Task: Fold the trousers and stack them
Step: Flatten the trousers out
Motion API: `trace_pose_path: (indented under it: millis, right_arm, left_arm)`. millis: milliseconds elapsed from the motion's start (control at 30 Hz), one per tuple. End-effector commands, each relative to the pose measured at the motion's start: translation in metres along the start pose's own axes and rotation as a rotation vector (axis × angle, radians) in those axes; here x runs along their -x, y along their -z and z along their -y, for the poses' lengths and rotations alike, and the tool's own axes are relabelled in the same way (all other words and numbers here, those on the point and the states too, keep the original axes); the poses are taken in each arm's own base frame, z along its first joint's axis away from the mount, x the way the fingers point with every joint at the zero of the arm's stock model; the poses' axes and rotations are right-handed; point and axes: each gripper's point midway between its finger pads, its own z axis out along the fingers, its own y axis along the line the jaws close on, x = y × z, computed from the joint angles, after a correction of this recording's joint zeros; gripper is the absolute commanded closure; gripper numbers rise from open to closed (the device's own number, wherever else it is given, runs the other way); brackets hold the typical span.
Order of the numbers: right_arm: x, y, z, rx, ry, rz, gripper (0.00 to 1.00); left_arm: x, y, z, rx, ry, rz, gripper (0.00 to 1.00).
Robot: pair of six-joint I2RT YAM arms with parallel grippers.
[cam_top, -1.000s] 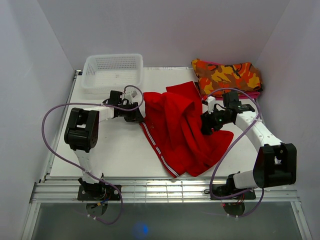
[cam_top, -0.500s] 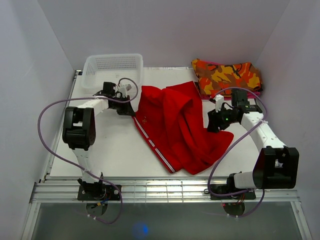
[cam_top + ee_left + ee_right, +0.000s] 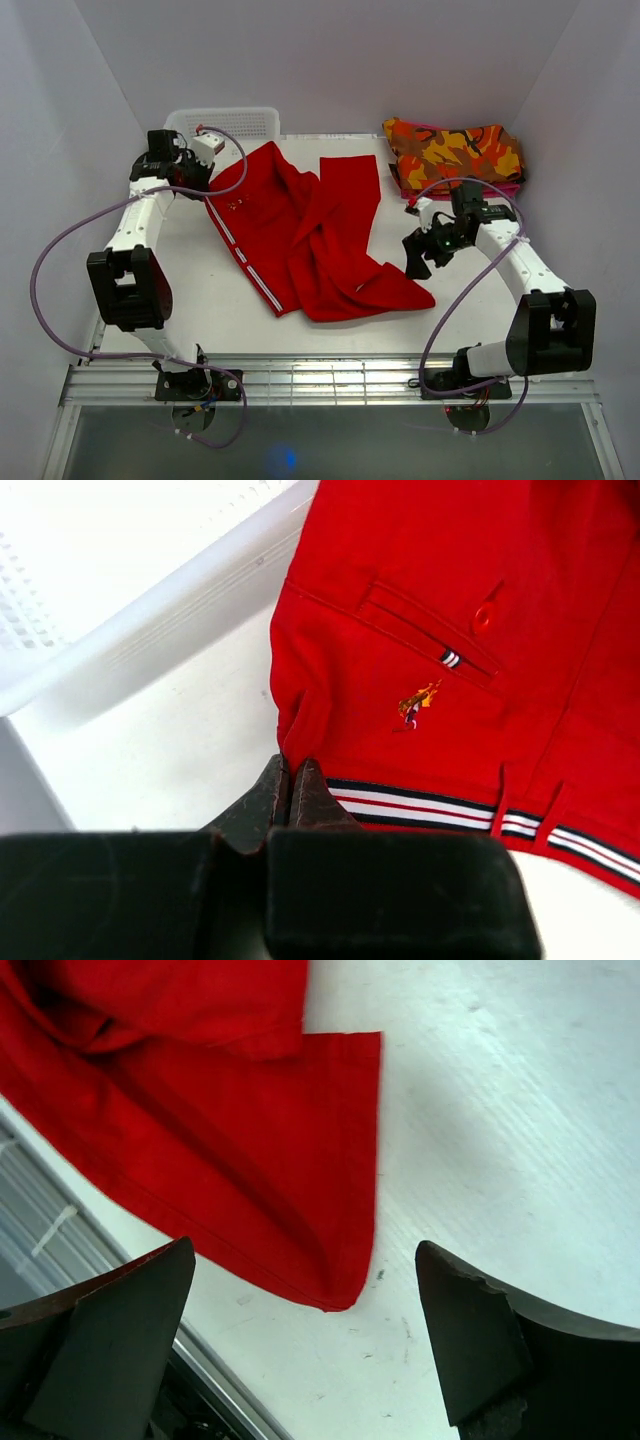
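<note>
The red trousers (image 3: 300,235) lie spread on the white table (image 3: 190,300), waistband toward the back left and legs running to the front right. My left gripper (image 3: 203,180) is at the back left beside the basket, shut on the waistband corner (image 3: 290,770), right by the striped band (image 3: 420,810) and the back pocket (image 3: 430,630). My right gripper (image 3: 415,262) hovers open over the table beside the leg's hem corner (image 3: 340,1295), with nothing between its fingers (image 3: 470,1340).
A white mesh basket (image 3: 225,120) stands at the back left, its rim (image 3: 170,590) just beyond the left gripper. A folded orange-red-yellow camouflage garment (image 3: 455,150) lies at the back right. The table's metal front rail (image 3: 60,1230) runs some way in front of the right gripper.
The left gripper shut on the waistband and dragged it back and left toward the basket, pulling the trousers out flatter. The right gripper opened wider and stayed nearly in place.
</note>
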Motion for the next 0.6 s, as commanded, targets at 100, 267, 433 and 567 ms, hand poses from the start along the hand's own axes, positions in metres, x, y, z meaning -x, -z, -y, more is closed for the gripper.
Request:
trace_pose_path:
  millis: [100, 267, 433, 567]
  right_arm:
    - [-0.023, -0.02, -0.048, 0.098, 0.22, -0.137, 0.05]
    - [-0.017, -0.037, -0.084, 0.098, 0.436, -0.146, 0.06]
    - [-0.024, -0.067, -0.094, 0.111, 0.524, -0.195, 0.06]
    - [-0.027, -0.096, -0.061, -0.036, 0.547, -0.226, 0.19]
  left_arm:
    - [-0.004, 0.031, -0.013, 0.066, -0.101, -0.03, 1.0]
    - [-0.008, 0.03, -0.016, 0.044, -0.038, -0.045, 1.0]
    - [-0.002, 0.032, -0.011, 0.007, -0.011, -0.024, 1.0]
    - [0.008, 0.037, -0.013, 0.014, -0.022, -0.003, 1.0]
